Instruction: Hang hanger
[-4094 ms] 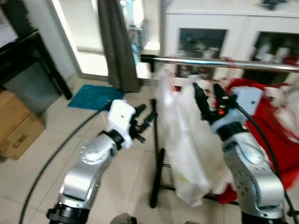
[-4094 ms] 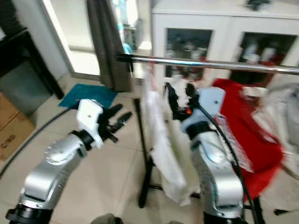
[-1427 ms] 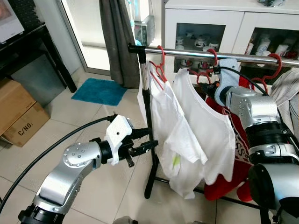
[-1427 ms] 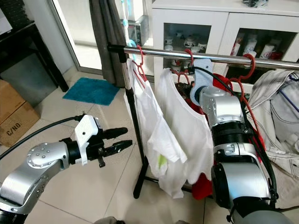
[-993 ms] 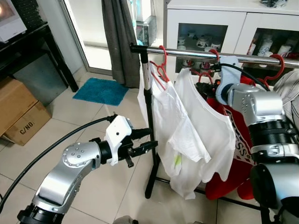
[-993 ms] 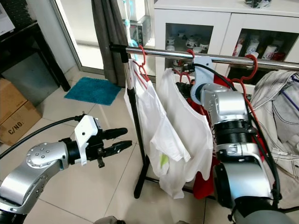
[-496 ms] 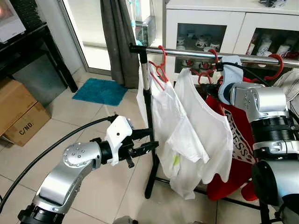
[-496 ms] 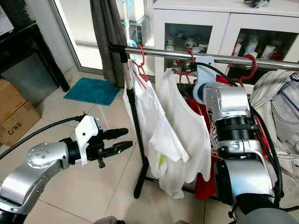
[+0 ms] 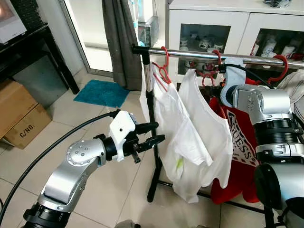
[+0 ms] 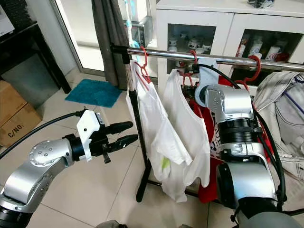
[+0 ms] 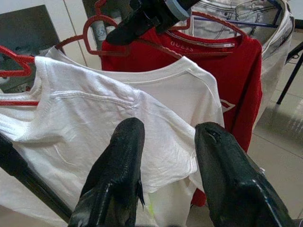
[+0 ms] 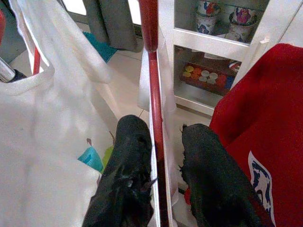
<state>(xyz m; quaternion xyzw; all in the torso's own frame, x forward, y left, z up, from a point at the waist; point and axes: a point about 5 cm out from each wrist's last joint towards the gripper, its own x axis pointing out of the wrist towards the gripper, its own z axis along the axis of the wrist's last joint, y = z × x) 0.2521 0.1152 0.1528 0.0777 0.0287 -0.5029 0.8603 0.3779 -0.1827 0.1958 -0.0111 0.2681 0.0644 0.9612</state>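
Left gripper (image 9: 153, 133): your nearest working part. It is held out level in front of the rail's black post (image 9: 153, 156), fingers parted by a moderate gap with nothing between them. In the left wrist view both fingers (image 11: 118, 179) point at the white shirts and touch neither.

Near white shirt (image 9: 164, 114): it hangs just beyond your left fingertips, on a red hanger (image 9: 160, 66) hooked over the rail beside the post.

Second white shirt (image 9: 204, 123): it hangs next along the rail, toward your right, overlapping the first lower down.

Right gripper (image 12: 158, 156): raised behind the second shirt, close under the rail. In the right wrist view you have its two black fingers (image 12: 130, 156) set close on either side of a thin red hanger bar (image 12: 152, 80); the bar runs straight down the narrow gap between them. Whether the pads actually press it, you cannot tell for certain.

Hanger hook (image 9: 217, 55): a red hook sits over the rail just above your right wrist.

Red shirt (image 9: 240, 152): it hangs behind the right arm, with white lettering on its chest.

Rail (image 9: 190, 53): a shiny metal bar running level across the scene, carrying all the hangers.

Behind: a white cabinet (image 9: 209, 19) with glass doors stands past the rail, a dark curtain (image 9: 118, 38) to its left, and a blue mat (image 9: 99, 92) lies on the tiled floor.
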